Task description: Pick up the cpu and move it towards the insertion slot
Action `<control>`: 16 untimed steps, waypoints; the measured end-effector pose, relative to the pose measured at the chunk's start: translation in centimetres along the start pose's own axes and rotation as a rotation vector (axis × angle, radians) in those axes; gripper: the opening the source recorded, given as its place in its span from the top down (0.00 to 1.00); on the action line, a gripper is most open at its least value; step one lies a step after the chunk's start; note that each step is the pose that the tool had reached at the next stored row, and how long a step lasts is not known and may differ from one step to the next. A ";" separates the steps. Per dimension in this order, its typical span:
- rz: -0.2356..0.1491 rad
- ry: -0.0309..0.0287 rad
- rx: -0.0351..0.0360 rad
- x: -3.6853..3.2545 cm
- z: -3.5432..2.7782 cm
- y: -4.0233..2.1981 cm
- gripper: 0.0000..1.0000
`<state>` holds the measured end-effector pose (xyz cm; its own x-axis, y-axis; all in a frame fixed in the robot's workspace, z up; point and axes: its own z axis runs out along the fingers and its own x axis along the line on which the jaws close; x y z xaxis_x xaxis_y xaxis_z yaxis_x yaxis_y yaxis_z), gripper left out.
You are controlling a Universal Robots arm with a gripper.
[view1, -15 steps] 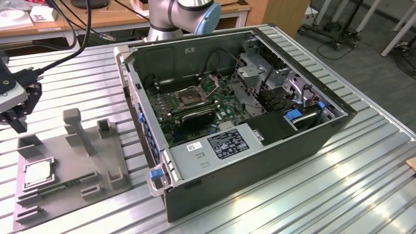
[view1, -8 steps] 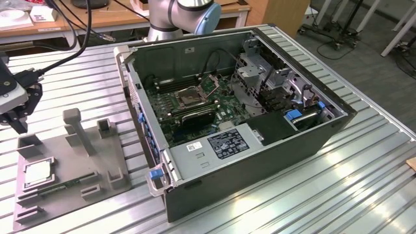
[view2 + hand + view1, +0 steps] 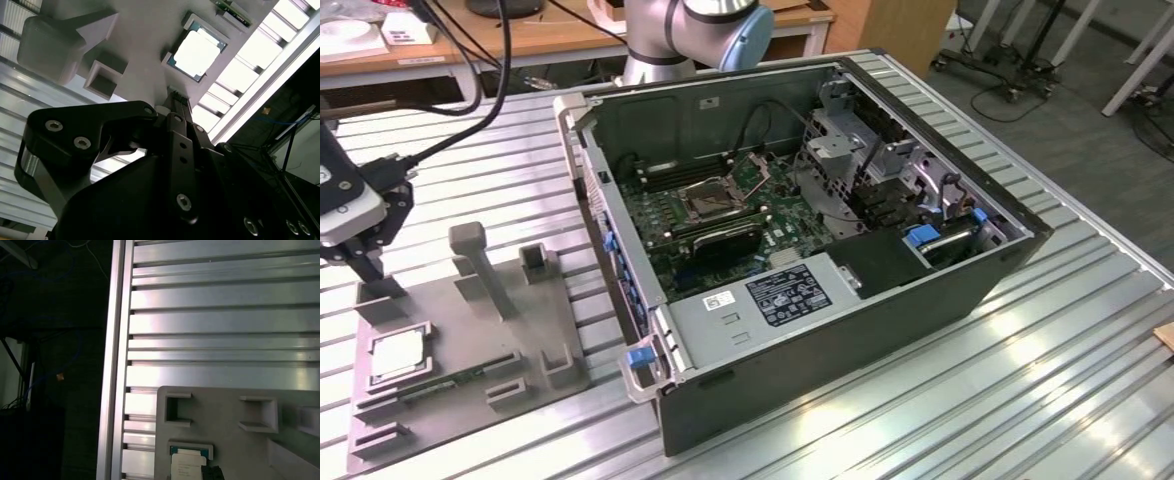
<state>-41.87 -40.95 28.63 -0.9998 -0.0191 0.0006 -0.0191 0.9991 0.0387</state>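
On slatted metal (image 3: pixel 1014 380), a tray (image 3: pixel 467 338) holds the cpu (image 3: pixel 398 357).

Desk (image 3: pixel 1014 400): ribbed aluminium top of parallel slats running left to right, edged by a plain metal rail; grey plastic tray (image 3: pixel 480 335) flat on the slats at the exterior view's near left; open computer case (image 3: pixel 854 360) lying on its side at centre, just beside the tray, with a narrow strip of bare slats between them.

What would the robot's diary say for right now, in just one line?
claw: shut, empty, over grey tray near cpu | cpu: lying in tray recess, untouched | insertion slot: on motherboard inside open case
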 end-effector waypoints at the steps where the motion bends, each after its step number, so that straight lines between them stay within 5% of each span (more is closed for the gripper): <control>1: 0.000 -0.0001 0.0000 0.00 0.11 -0.01 0.90; 16: 0.000 -0.0001 0.0001 0.61 1.06 -0.04 0.90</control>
<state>-42.48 -40.96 27.57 -0.9998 -0.0190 0.0006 -0.0190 0.9991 0.0386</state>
